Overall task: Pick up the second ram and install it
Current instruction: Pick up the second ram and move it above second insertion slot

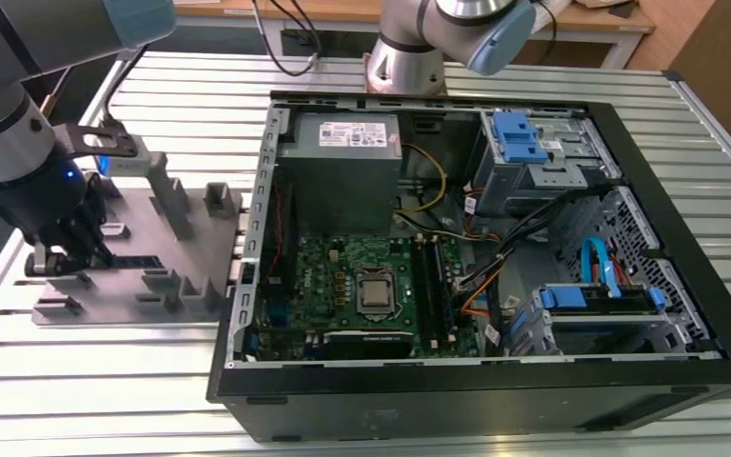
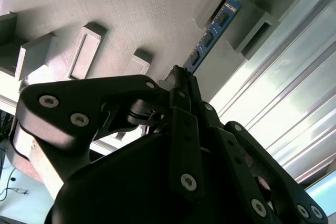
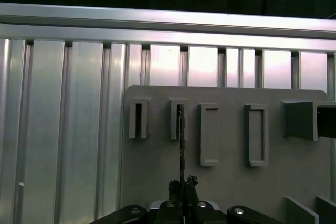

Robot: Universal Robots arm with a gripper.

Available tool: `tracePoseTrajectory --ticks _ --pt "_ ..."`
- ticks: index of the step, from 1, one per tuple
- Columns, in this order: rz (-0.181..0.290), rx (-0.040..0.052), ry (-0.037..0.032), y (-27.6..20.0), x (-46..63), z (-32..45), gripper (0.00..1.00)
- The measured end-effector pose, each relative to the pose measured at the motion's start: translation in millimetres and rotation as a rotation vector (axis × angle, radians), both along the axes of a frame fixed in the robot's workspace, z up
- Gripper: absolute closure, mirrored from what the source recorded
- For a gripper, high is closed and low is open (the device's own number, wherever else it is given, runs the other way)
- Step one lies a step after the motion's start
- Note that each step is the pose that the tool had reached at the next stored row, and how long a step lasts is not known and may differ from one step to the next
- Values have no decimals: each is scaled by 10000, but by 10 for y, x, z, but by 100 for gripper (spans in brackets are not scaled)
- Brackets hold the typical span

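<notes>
**A:** Entry: second ram (image 3: 181,140). Location?

**B:** Over the grey fixture plate (image 3: 231,182), which lies on the slatted bench (image 3: 63,129) to the exterior view's left of the open computer case (image 1: 467,409). It is edge-on in the first wrist view, with its far end just above a slotted post (image 3: 172,124).

**A:** End effector (image 3: 182,184), condition?

**B:** Narrow, drawn in on the stick's near end. In the second wrist view the blue board with dark chips runs from its tips out over the post.

**A:** Handling class?

**B:** Judged light, thin and stiff but brittle, with delicate chips and contact edge. Grip across the flat faces near one end, squeeze modestly, keep it in line with the slot, and do not twist.

**A:** Related stock?

**B:** Memory slots (image 1: 423,276) beside the processor socket (image 1: 376,290), well apart from the plate.
</notes>
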State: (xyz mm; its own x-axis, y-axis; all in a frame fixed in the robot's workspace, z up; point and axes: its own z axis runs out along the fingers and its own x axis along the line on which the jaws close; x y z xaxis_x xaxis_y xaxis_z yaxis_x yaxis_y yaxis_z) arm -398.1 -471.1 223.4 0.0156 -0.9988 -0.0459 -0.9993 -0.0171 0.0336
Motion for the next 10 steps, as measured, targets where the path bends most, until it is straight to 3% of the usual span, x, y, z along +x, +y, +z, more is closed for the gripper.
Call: tracePoseTrajectory --ticks 10 --pt "0 1 -1 0 0 42 86"
